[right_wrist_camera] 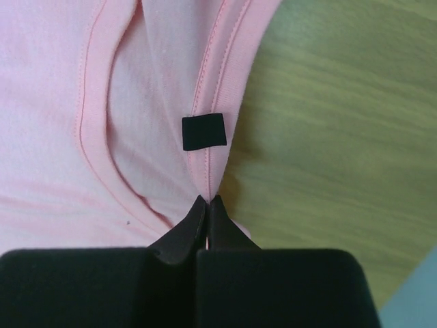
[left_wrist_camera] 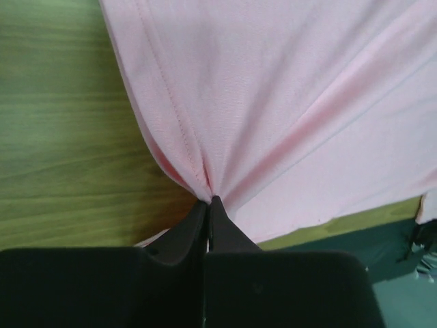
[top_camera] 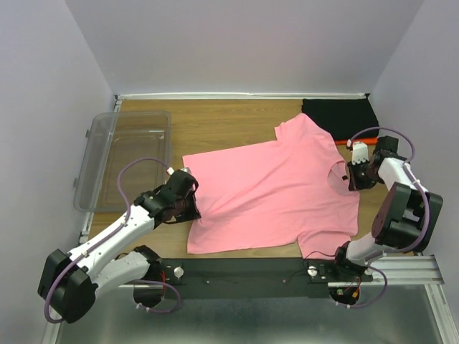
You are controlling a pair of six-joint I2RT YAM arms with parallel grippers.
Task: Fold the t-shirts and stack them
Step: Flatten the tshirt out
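Your pink t-shirt (top_camera: 272, 190) lies spread flat across the middle of the desk (top_camera: 222, 122). Its hem is toward the left of the frame and its collar toward the right, with 1 sleeve pointing to the top edge and the other to the bottom edge.

Your left pincer (left_wrist_camera: 209, 201) is clamped tight on the hem at the lower left of the shirt. In the left wrist view the cloth gathers into folds that fan out from the closed tips.

Your right pincer (right_wrist_camera: 207, 199) is likewise fully closed. It pinches the collar rim just below a small black tag (right_wrist_camera: 204, 131) sewn inside the neckline. In the top view that grip sits at the right edge of the shirt.

The black t-shirt (top_camera: 339, 115) lies folded in the upper right corner of the desk. A thin strip of the orange-red t-shirt (top_camera: 344, 142) shows along its lower edge.

The clear plastic tub (top_camera: 90, 168) stands at the left of the frame, apart from the pink shirt.
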